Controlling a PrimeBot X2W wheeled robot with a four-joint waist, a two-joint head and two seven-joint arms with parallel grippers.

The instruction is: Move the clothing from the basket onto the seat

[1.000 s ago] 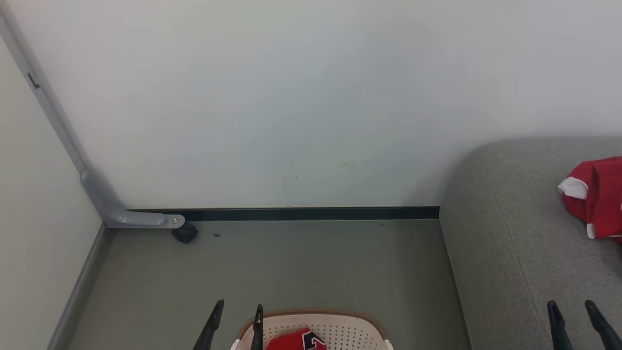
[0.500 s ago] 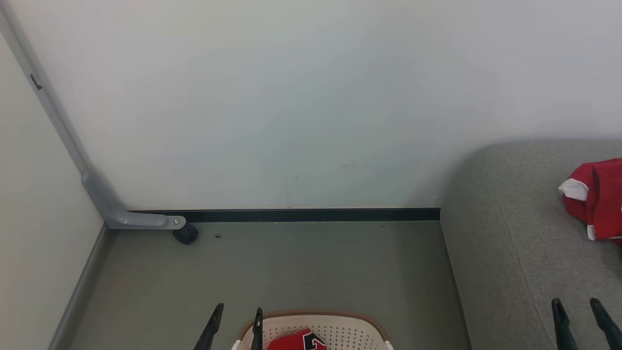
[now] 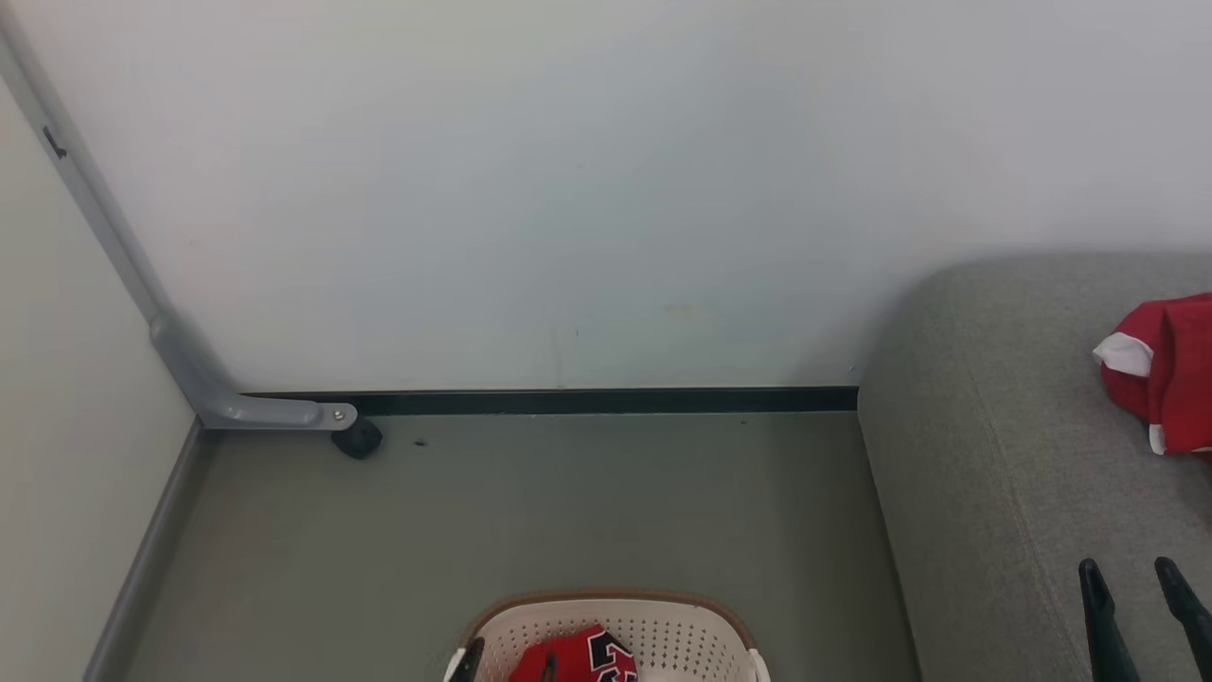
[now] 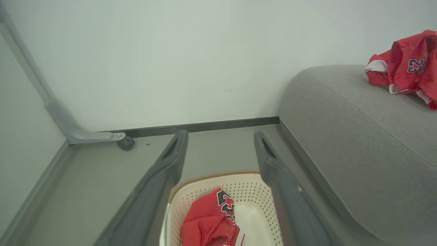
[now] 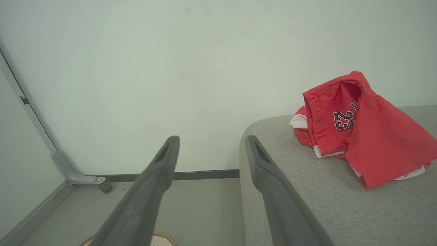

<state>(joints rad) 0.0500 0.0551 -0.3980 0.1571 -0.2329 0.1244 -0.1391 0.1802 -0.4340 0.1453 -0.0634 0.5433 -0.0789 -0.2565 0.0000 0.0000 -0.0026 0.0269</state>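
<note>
The cream basket (image 3: pixel 663 630) with its brown rim stands on the floor at the bottom of the head view, with a red garment (image 3: pixel 578 655) bearing black-and-white numerals inside. My left gripper (image 3: pixel 508 661) is open, its tips low over the basket's left part, one by the rim and one over the red cloth. From the left wrist view the open gripper (image 4: pixel 220 136) looks down on the basket (image 4: pixel 254 191) and garment (image 4: pixel 208 222). Another red garment (image 3: pixel 1169 374) lies on the grey seat (image 3: pixel 985 455) at right. My right gripper (image 3: pixel 1130 568) hovers open and empty above the seat's front.
A white wall with a black baseboard (image 3: pixel 606 401) closes the back. A grey metal bracket with a black caster (image 3: pixel 358 440) sits in the left corner by a side panel. Grey floor (image 3: pixel 568 511) lies between basket, wall and seat.
My left gripper has dropped from beside the basket's left rim down over the basket. The head camera has shifted slightly. The right gripper has stayed about where it was.
</note>
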